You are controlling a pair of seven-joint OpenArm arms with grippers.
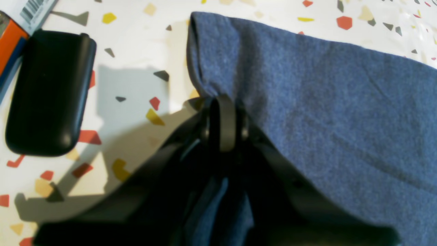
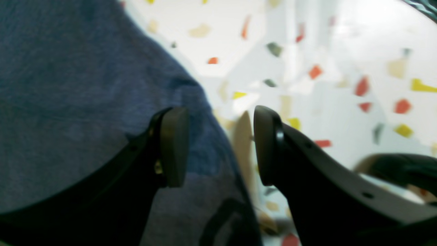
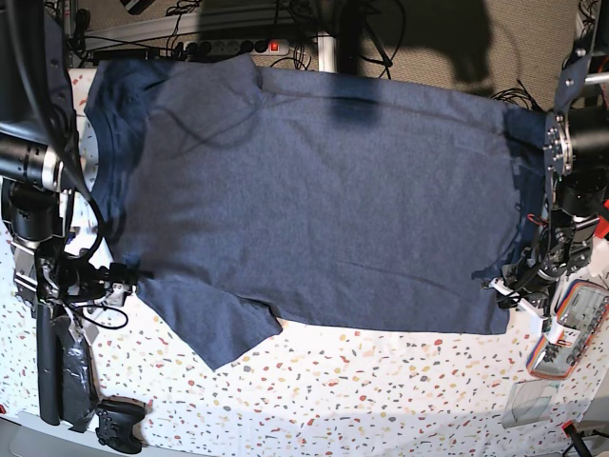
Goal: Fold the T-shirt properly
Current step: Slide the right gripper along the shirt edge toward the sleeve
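Observation:
The navy T-shirt [image 3: 314,190] lies spread flat over most of the speckled table [image 3: 381,381]. In the base view my left gripper [image 3: 506,279] is at the shirt's lower right corner. The left wrist view shows this gripper [image 1: 222,123] shut on a pinched fold of the T-shirt [image 1: 324,102], lifted slightly off the table. My right gripper [image 3: 133,276] is at the shirt's left edge, near the sleeve. In the right wrist view it [image 2: 220,147] stands open. One of its fingers [image 2: 174,147] is over the T-shirt [image 2: 68,102], the other is over bare table, and the cloth's edge runs between them.
A black rounded case [image 1: 51,92] and an orange-edged box [image 1: 12,44] lie on the table beside my left gripper. A black controller [image 3: 119,424] sits at the front left corner. A white and orange box [image 3: 571,328] sits at the right edge. Cables and a power strip [image 3: 238,45] run behind the table.

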